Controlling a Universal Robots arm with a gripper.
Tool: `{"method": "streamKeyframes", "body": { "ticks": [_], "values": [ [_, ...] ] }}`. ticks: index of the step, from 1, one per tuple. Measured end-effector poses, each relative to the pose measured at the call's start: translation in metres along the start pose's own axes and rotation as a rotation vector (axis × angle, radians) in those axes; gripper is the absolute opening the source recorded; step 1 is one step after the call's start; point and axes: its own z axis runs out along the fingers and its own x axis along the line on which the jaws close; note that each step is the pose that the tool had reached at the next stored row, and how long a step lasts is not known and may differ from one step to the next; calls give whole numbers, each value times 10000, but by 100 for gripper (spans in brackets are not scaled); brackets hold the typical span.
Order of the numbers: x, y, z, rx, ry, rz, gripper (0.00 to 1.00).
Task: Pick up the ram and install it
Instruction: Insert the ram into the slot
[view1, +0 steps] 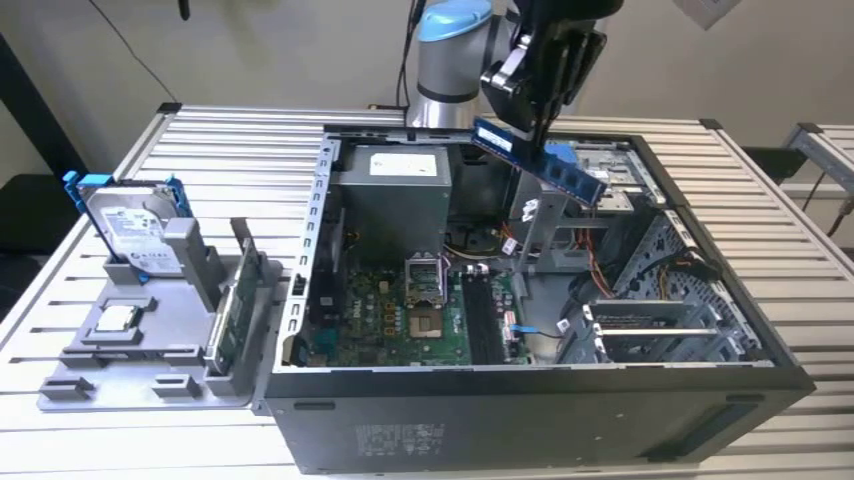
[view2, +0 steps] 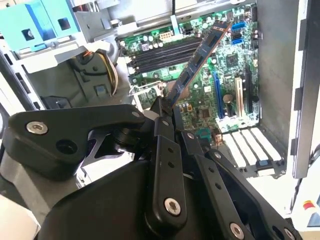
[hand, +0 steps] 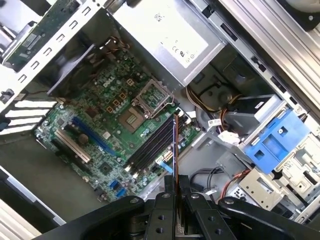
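Your ram (view1: 577, 180) is up in the air, clamped between the fingers (view2: 162, 145) of the gripper (view1: 542, 135), which is closed tight on the stick's two flat faces. In the exterior view the ram hangs tilted, its end toward the exterior view's right lower than the other. It sits above the far part of the open case (view1: 534, 420), just over the blue bracket (view1: 561, 153), and touches nothing but the gripper.

In the second wrist view you see the ram (view2: 200, 55) reaching out from the gripper (view2: 167, 107), chips showing along its dark face, with the motherboard (view2: 225, 60) well below. The first wrist view catches the ram (hand: 175, 150) edge-on, a thin line rising from the gripper (hand: 176, 192). There it is drawn across the dark slots (hand: 150, 145), which lie beside the socket (hand: 142, 97).

Further out, the power supply (view1: 394, 190) sits in the far corner of the case. Toward the exterior view's left, on the table (view1: 200, 150), a grey tray (view1: 120, 370) holds a hard drive (view1: 127, 225) upright and a green card (view1: 234, 310) on edge.
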Motion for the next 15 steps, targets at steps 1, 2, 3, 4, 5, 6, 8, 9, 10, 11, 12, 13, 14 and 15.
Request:
{"method": "streamKeyframes", "body": {
  "ticks": [1,2,3,4,5,6,8,9,10,11,12,13,14,15],
  "values": [
    [1,-1,1,5,2,82,14],
    [2,-2,2,9,3,171,14],
    [2,-3,4,13,3,261,14],
    [3,-3,7,16,2,350,14],
    [3,-4,9,21,3,445,14],
    [3,-4,11,26,3,538,14],
    [4,-5,15,34,4,721,14],
    [5,-4,17,39,4,817,14],
    [5,-4,19,43,5,907,14],
    [5,-5,21,47,6,998,14],
    [5,-5,23,52,6,1090,14],
    [5,-5,24,56,6,1185,14],
    [5,-5,25,61,7,1290,14],
    [5,-5,26,65,7,1386,14]
  ]
}}
